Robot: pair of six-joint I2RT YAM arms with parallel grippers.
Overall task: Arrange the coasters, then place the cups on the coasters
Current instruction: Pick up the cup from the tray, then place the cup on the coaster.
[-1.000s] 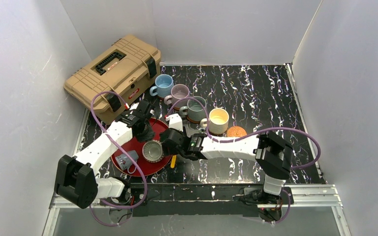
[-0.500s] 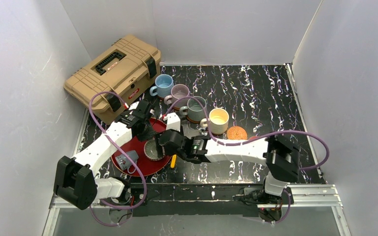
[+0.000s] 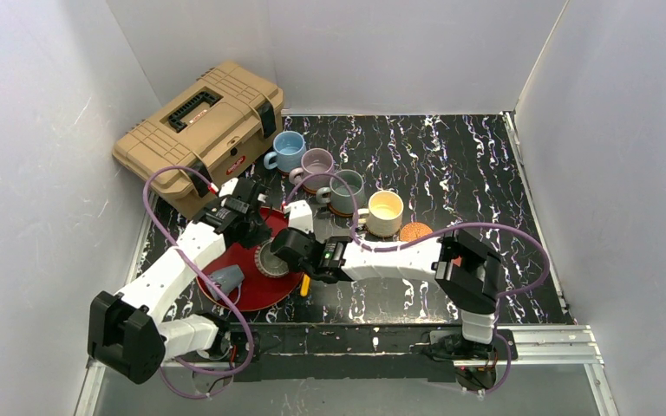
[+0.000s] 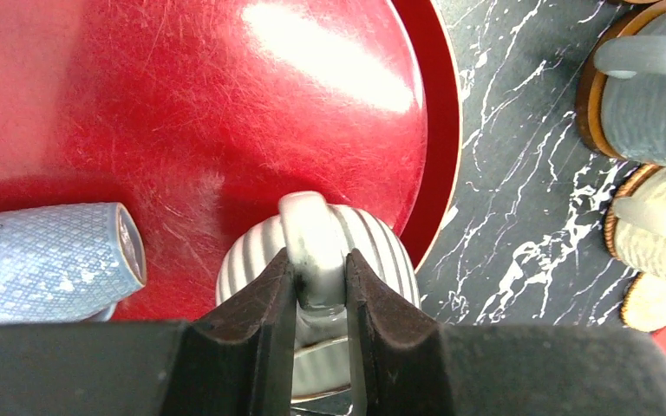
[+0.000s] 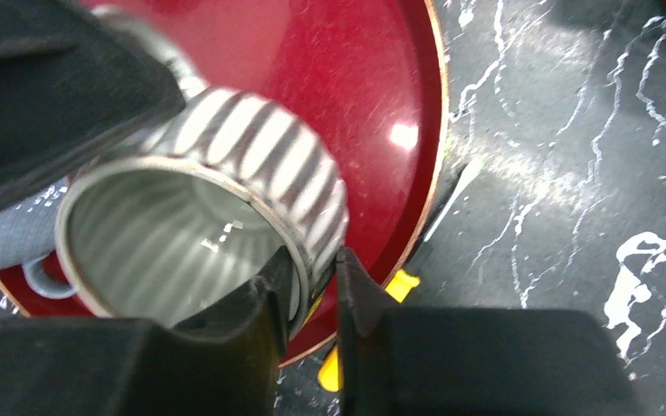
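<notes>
Left end effector: my left end effector (image 4: 318, 264) is clamped on the handle of the ribbed mug (image 3: 270, 258), one finger on each side of the loop.
Right end effector: my right end effector (image 5: 315, 264) pinches the same mug's rim, one finger inside the mouth and one outside, against the ribs.
Where the mug is: over the right part of the red tray (image 3: 264, 293), between my two wrists. I cannot tell whether it touches the tray.
Mug's axis: tilted, not upright. The mouth faces my right wrist camera and the handle points up toward my left one.
Other mug on the tray: the small pale mug (image 4: 43, 260) lies on its side just left of the ribbed one, apart from it.
Free target: a woven coaster (image 3: 416, 231) lies bare on the desk (image 3: 451, 165), just right of the cream-yellow mug (image 3: 385, 211), which already stands on a coaster.
Deciding relation: the bare coaster lies to the right of the held mug, on my right arm's side and well apart from my left arm's reach, so I judge the right arm the one to carry it.
Step in hand: by my reading, a handover from left to right.
What the next move needs: my left fingers must let go of the handle, then the mug must be stood upright before it is set down.
Risk: a rim pinch alone may let the mug swing.
</notes>
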